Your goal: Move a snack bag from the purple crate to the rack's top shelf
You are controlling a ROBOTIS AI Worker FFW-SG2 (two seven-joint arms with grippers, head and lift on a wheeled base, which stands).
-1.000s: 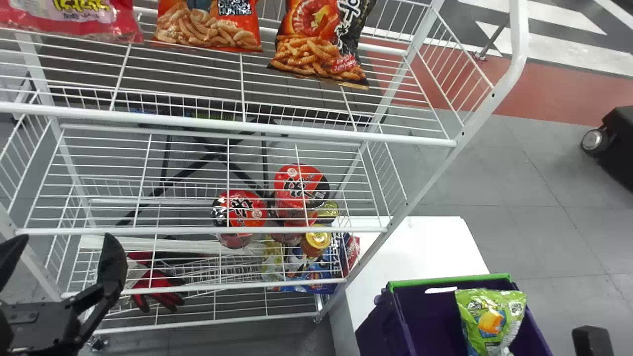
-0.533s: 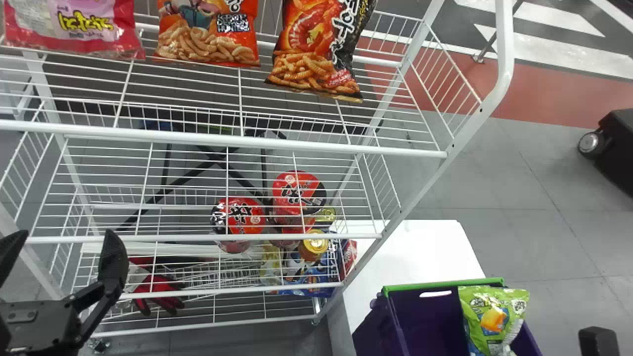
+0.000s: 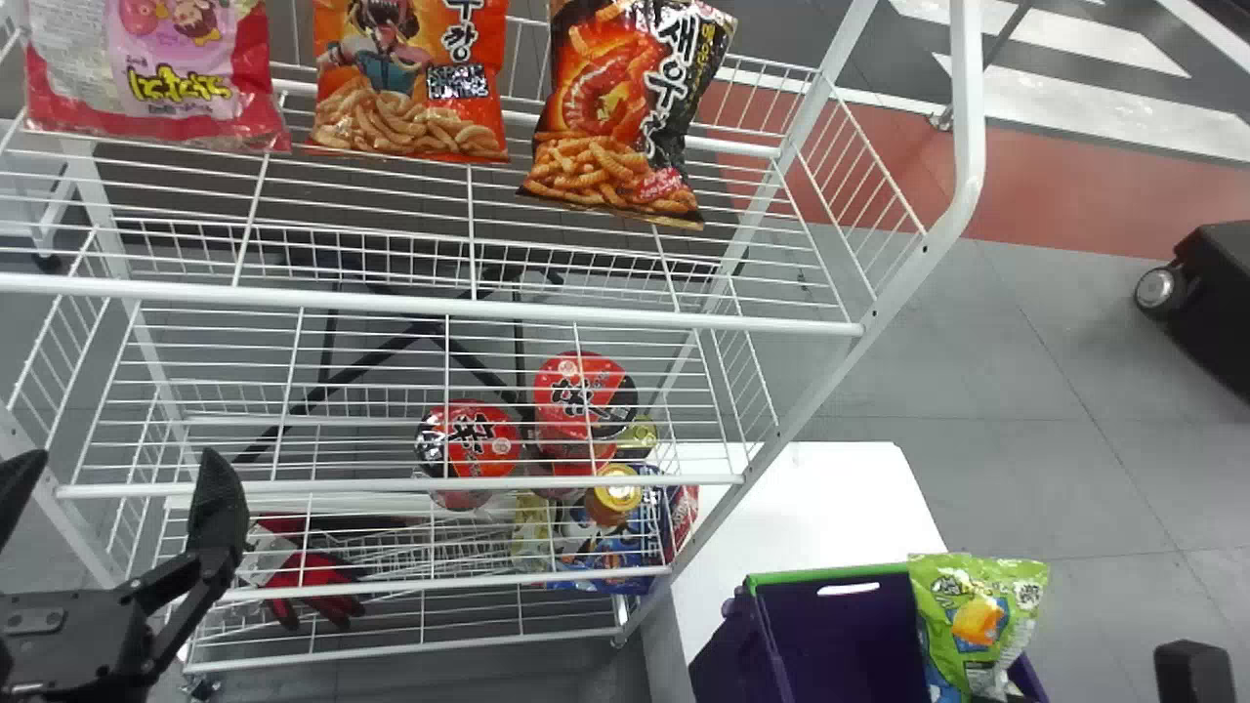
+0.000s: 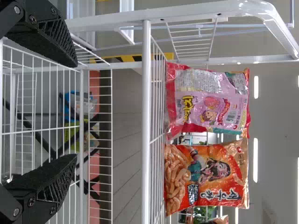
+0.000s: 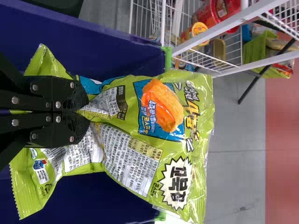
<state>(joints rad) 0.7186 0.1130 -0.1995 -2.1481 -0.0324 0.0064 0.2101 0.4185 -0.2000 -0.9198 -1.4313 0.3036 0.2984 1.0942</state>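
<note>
Since the earlier head views, the bag (image 3: 977,625) has been raised against the crate (image 3: 728,654): its top, seen below the green rim at first, is now seen past it. The rack (image 3: 586,314) and crate have been shifted lower in the picture, so more is shown of the snacks (image 3: 410,83) on the top shelf. The left claw (image 3: 122,467) has been kept in nearly the same spot, left of the crate, fingers spread and nothing held.

The bag is gripped by the right claw (image 3: 1193,672), whose fingers are pressed together on its narrowed part. In the right wrist view, the bag's printed body is spread out beyond the fingertips, and its crimped end is fanned out to both sides of the fingers. It is held at the crate's opening, partly past the rim; whether the crate is touched by it cannot be told.
</note>
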